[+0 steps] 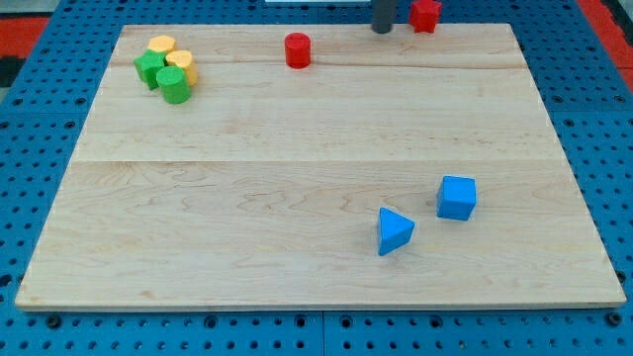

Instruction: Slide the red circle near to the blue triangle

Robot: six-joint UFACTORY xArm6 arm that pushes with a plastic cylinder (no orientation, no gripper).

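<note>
Wooden light-grained board (316,148) is seen lying on a blue perforated base (30,119). At the view's top left, a tight cluster is found: two yellow blocks, one (161,45) at the top of the cluster and one (182,65) to its lower right, with two green blocks, one (149,68) on the cluster's left and a cylinder-shaped one (174,86) at its bottom; all four appear to be touching. Exact shapes of the yellow ones cannot be made out.

Further right, near the top edge, the red circle, a short red cylinder (298,50), is seen standing alone, well apart from everything else. The dark rod is seen at the view's top, right of the red circle, and my tip (382,30) sits at the board's top edge, clear of that block. No fingers are fitted, so nothing is gripped. A second red block (425,14), shape unclear, is seen just beside the tip on its right, at the board's edge.

In the lower right area, the blue triangle, a blue wedge block (394,231), is seen, far from the red circle. A blue cube-like block (456,197) lies near it, up and to the right, not touching.
</note>
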